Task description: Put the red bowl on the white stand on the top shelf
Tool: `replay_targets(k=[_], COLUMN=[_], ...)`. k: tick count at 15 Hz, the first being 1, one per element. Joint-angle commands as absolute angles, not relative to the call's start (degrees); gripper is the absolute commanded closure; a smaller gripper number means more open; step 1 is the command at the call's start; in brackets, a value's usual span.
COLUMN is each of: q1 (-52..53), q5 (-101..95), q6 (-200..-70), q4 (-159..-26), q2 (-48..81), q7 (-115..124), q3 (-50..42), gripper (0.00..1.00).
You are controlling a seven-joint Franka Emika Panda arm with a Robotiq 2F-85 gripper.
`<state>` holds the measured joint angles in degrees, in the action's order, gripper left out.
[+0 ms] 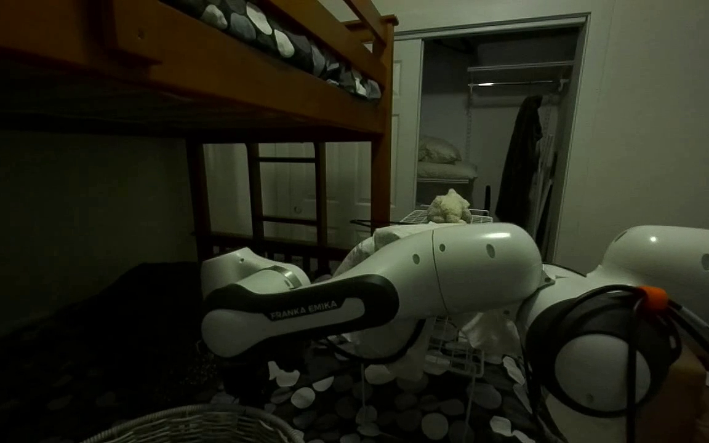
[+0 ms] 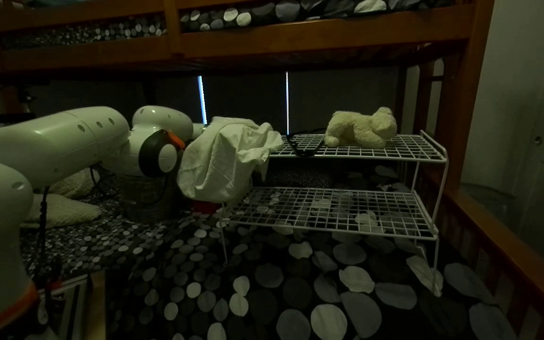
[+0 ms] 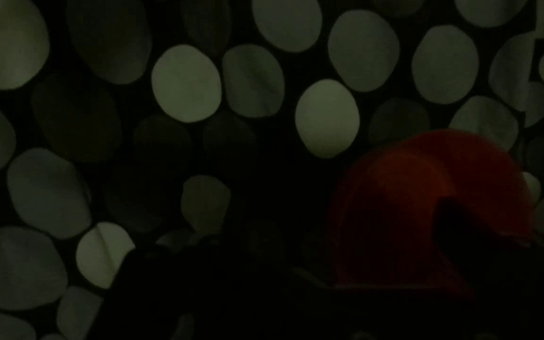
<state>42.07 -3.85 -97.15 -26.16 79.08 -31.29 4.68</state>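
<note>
We see the round red bowl [image 3: 395, 198], its material lost in shadow, on the spotted black fabric bedspread [image 2: 328, 321] beside the white wire-grid stand [image 2: 371, 158], where crumpled white cloth [image 2: 225, 160] partly hides it in an exterior view. The dark pincer [image 3: 326, 226] stands spread, one finger [image 3: 475, 250] overlapping the bowl; whether they touch, we cannot tell.

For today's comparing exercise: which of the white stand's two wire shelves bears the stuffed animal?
The top shelf of the white stand: the cream stuffed animal rests on it. The lower shelf sits beneath, nearer the spotted bedding.
</note>
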Motion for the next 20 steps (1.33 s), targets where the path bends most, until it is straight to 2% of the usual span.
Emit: replay_targets(k=[1,2,3,4,10,13,20], q1=[42.9,42.8,42.6,42.8,43.2,43.2,45.8], q5=[-5.0,-4.7,-4.5,-4.7,-5.2,-5.1,-7.9], q6=[-98.2,-98.1,-98.3,-98.6,-99.3,-99.6,-98.1], q4=[-24.7,-24.9,-24.9,-24.7,-26.8,-26.9,-26.0], q2=[81.5,81.8,82.1,82.3,80.4,80.2,76.7], q7=[-19.8,-18.4,-17.3,-16.9,-16.8,-17.2,-12.2], q3=[4.0,4.3,4.7,4.6,4.5,4.7,2.0], gripper=[0.00,0.25,0.26,0.32,0.81,0.99,0.99])
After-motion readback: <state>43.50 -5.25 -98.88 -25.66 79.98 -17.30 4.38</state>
